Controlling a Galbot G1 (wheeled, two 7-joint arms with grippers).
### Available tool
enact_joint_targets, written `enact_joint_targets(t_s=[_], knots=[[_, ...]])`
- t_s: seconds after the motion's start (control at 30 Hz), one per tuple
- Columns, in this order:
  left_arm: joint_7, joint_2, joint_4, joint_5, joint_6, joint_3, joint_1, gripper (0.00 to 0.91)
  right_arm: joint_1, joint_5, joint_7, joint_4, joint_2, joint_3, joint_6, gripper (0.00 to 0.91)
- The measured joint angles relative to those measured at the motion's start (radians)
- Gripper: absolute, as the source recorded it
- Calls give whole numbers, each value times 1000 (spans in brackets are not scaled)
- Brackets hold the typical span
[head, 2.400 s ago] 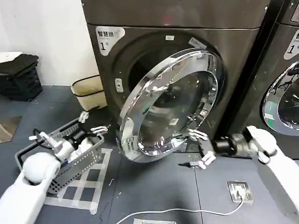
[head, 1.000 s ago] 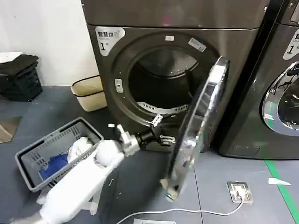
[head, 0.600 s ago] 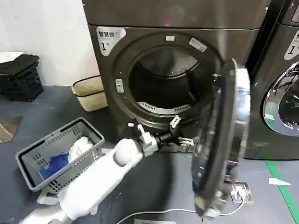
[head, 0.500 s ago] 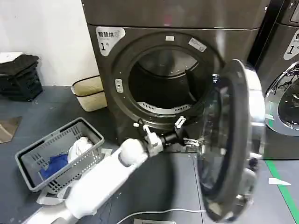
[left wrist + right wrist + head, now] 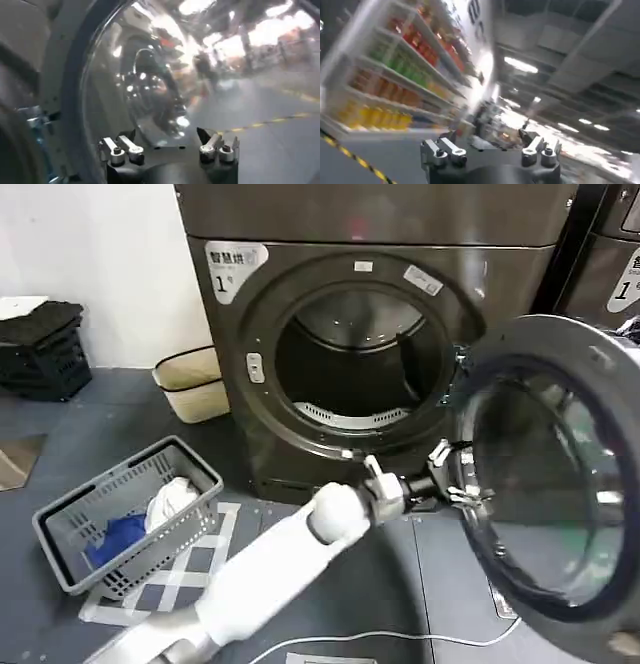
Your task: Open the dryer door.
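Note:
The dryer door [image 5: 545, 484] stands swung wide to the right of its dark-grey machine, its inner side and tinted glass facing me. The drum opening [image 5: 355, 359] is fully exposed. My left arm reaches across the floor in front of the machine, and my left gripper [image 5: 455, 474] is open, its fingers spread at the door's inner rim near the hinge side. In the left wrist view the door's glass [image 5: 150, 75] curves close in front of the open left gripper [image 5: 167, 142]. My right gripper [image 5: 487, 137] is open on nothing and faces shelves across the room.
A grey laundry basket [image 5: 60, 534] with blue and white clothes sits on the floor at the left. A beige bin [image 5: 190, 384] and a black crate [image 5: 40, 344] stand by the wall. The neighbouring machine [image 5: 600, 274] is behind the door. A white cable [image 5: 400, 636] crosses the floor.
The door has swung from partly open to wide open toward the right. My left arm left the basket and followed the door's inner side. The right arm has left the head view.

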Motion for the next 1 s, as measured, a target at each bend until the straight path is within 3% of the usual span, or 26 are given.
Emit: enact_joint_targets(t_s=[0.4, 0.7, 1.0], knots=[[7, -142, 155, 42, 10, -8, -36, 907, -1, -79, 91, -65, 2, 112, 8, 907], [7, -142, 239, 42, 10, -13, -57, 907, -10, -73, 112, -117, -6, 136, 49, 907], [17, -142, 197, 18, 74, -7, -31, 907, -4, -25, 88, -107, -16, 123, 37, 907]])
